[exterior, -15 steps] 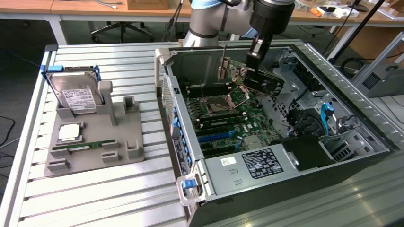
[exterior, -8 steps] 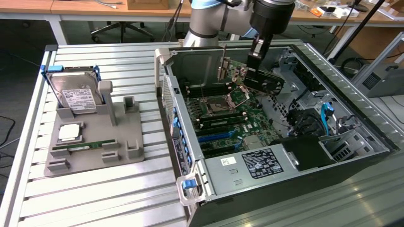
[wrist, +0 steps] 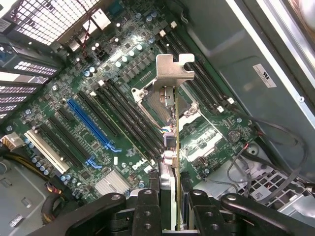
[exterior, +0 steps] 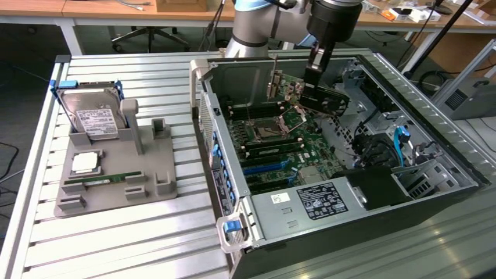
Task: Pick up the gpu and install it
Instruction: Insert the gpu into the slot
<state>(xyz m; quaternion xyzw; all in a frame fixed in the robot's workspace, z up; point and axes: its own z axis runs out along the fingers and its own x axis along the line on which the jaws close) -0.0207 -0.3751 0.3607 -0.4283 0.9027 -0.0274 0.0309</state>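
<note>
Well inside the open computer case [exterior: 240,75], the Universal Robots arm's gripper [exterior: 313,74] holds the gpu [exterior: 324,100] clear of the motherboard [exterior: 291,145], fingers [wrist: 147,206] clenched on either face of the card. The wrist view looks straight down the board's thin edge. The gpu [wrist: 170,147] runs crosswise to the gripper [wrist: 171,199], with its silver end bracket [wrist: 174,66] at the far tip, so the long axis lies roughly level over the board below rather than pointing down at it. Beneath the bracket sits the CPU socket [wrist: 157,103], flanked by rows of dark memory slots. The blue expansion slot [wrist: 93,123] lies off to one side, apart from the card and, as the wrist view shows them, not in line with its edge. In the exterior view the card hangs tilted above the socket area at the far end of the case, while the blue slots [exterior: 263,168] sit nearer the power supply [exterior: 326,200]. On the exterior view's left, a grey parts holder [exterior: 155,174] carries a hard drive [exterior: 93,119] in a blue frame and a green RAM stick [exterior: 104,179], well apart from the arm. By these pictures the card is picked up but not yet seated.
</note>
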